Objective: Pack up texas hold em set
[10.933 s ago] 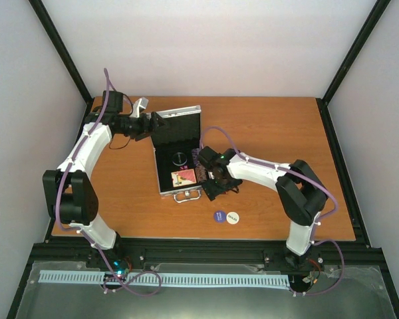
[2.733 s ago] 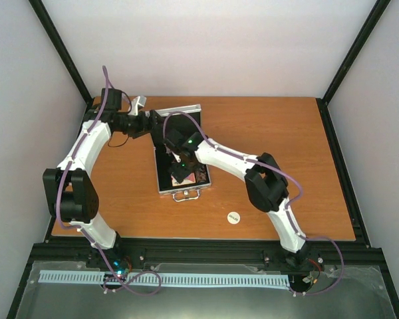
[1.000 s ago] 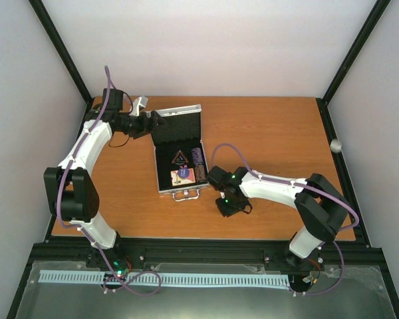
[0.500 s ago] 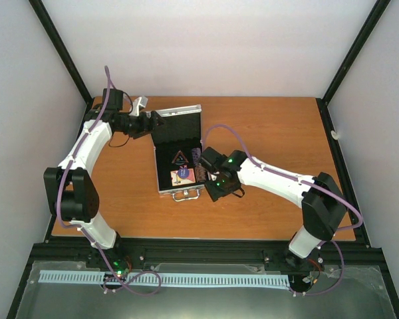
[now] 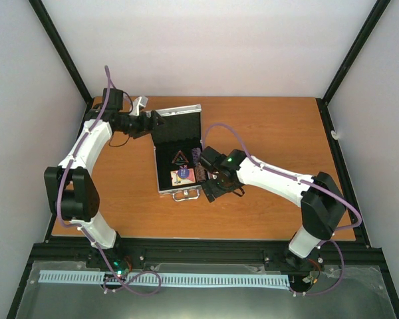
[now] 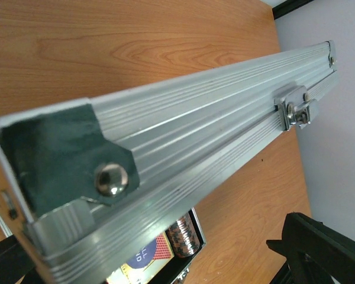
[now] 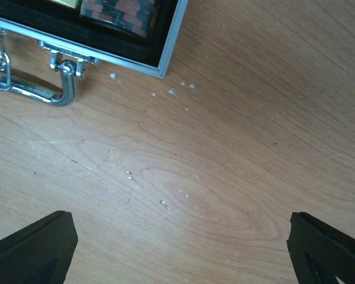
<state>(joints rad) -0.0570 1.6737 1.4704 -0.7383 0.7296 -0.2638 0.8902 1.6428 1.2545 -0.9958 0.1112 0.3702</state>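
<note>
Case [image 5: 159,174] sits open left of table centre, with the lid [image 5: 179,125] upright on the far side and the handle [image 7: 29,89] on the near edge. Left gripper [image 5: 154,123]: jaws spread wide, straddling the lid's top-left corner, not clamped. Right gripper [image 7: 177,254]: fingers wide apart, holding nothing, over the bare table [image 5: 272,126] just right of the case's near-right corner. Chip stacks [image 5: 198,159] and card box [image 5: 181,178] are inside. Broad wood runs to the right edge.
</note>
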